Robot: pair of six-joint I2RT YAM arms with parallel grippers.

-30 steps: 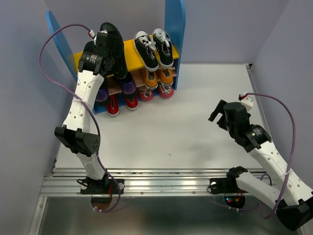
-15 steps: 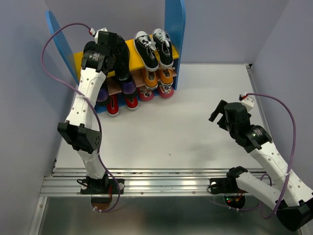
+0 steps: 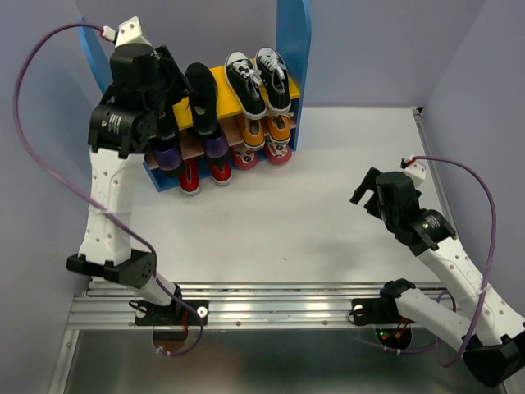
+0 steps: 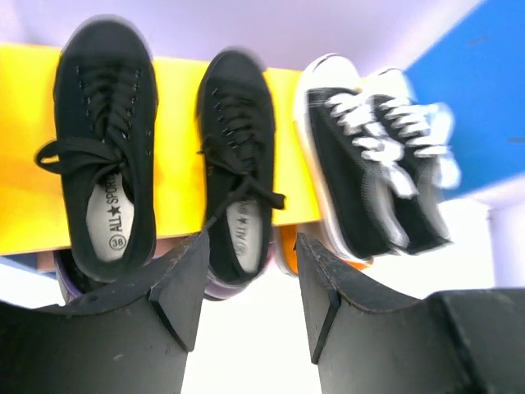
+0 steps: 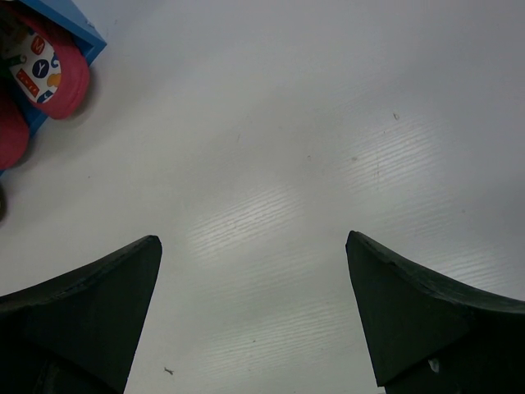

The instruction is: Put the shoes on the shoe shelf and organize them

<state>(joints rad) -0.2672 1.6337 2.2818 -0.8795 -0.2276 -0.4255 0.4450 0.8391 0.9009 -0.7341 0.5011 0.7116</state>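
Observation:
The shoe shelf [image 3: 293, 41] stands at the back left, with blue side panels and a yellow top board [image 4: 176, 123]. Two all-black lace-up shoes [image 4: 107, 189] [image 4: 238, 189] lie side by side on that board. The black canvas sneakers with white laces [image 3: 258, 82] [image 4: 369, 180] rest beside them on the right. Orange sneakers [image 3: 267, 130] sit on the lower board. My left gripper [image 3: 168, 82] [image 4: 252, 242] hovers above the black pair, open and holding nothing. My right gripper [image 3: 365, 193] [image 5: 252, 240] stands wide open over bare table on the right.
Purple shoes [image 3: 215, 146] sit on the lower board. Red shoes [image 3: 190, 176] and pink ones [image 3: 246, 158] [image 5: 49, 70] lie at the shelf's foot. Walls close in the left, back and right. A metal rail [image 3: 271, 305] runs along the near edge.
My left gripper opened, let go of the black shoe on the top board, and drew up and to the left. The right arm has not moved.

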